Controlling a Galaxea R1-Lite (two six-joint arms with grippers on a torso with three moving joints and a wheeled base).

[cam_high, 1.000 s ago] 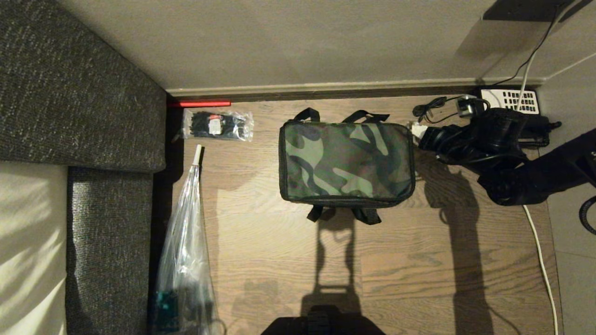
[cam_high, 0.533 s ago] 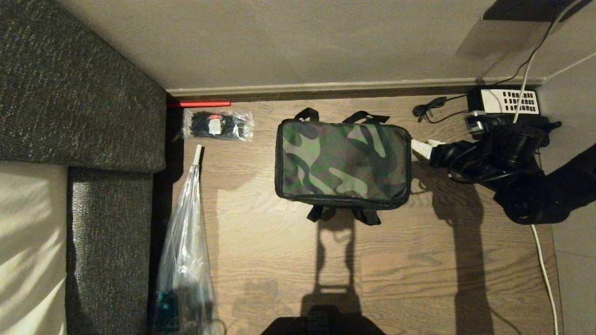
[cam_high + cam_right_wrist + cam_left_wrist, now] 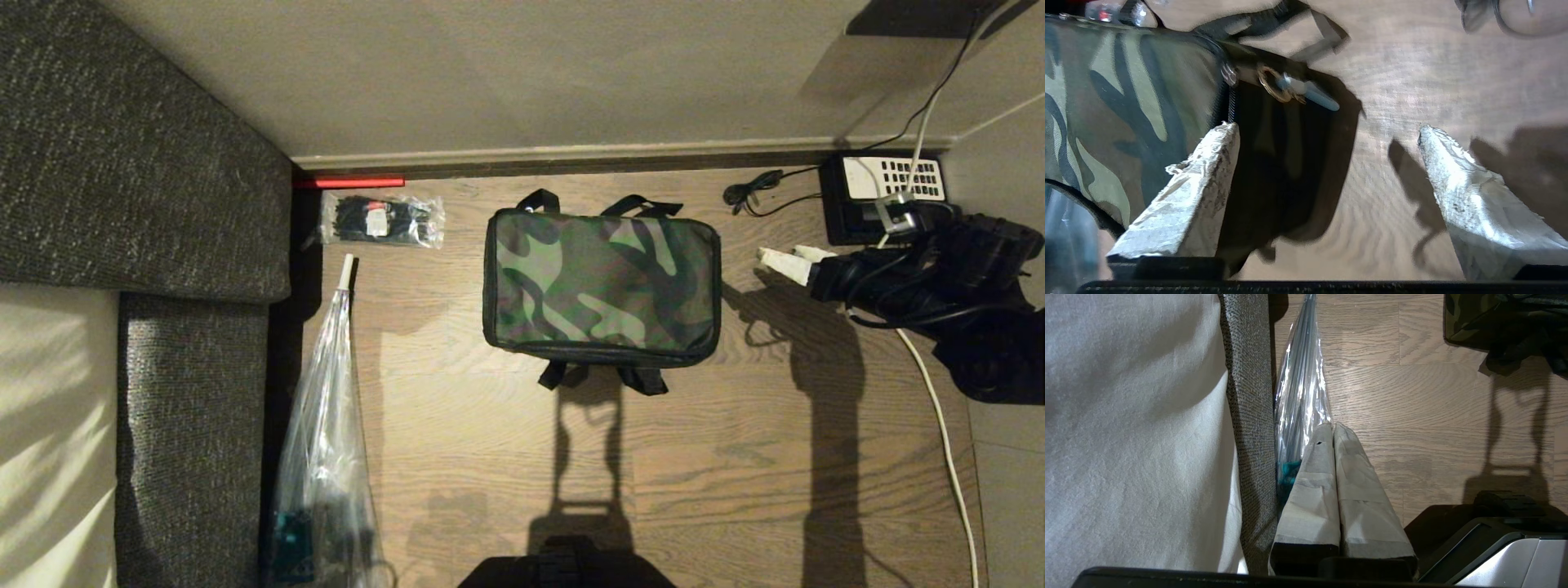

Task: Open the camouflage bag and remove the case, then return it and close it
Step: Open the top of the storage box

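The camouflage bag (image 3: 600, 286) lies shut on the wooden floor, its black straps sticking out at the far and near sides. My right gripper (image 3: 782, 255) hovers a short way off the bag's right end, open, with nothing between its taped fingers. In the right wrist view the bag's (image 3: 1126, 102) end and its zipper pull with a blue tab (image 3: 1306, 92) sit just beyond the right gripper (image 3: 1327, 130), apart from it. The case is out of view. My left gripper (image 3: 1331, 426) stays parked beside the sofa, shut and empty.
A grey sofa (image 3: 122, 163) fills the left side. A long clear plastic umbrella (image 3: 326, 425) and a small packet of black ties (image 3: 382, 219) lie beside it. A black telephone with a white keypad (image 3: 890, 180) and a white cable (image 3: 939, 408) are at the right.
My right gripper has drawn back to the right, away from the bag's end, and its fingers have spread open. The bag has shifted slightly to the left.
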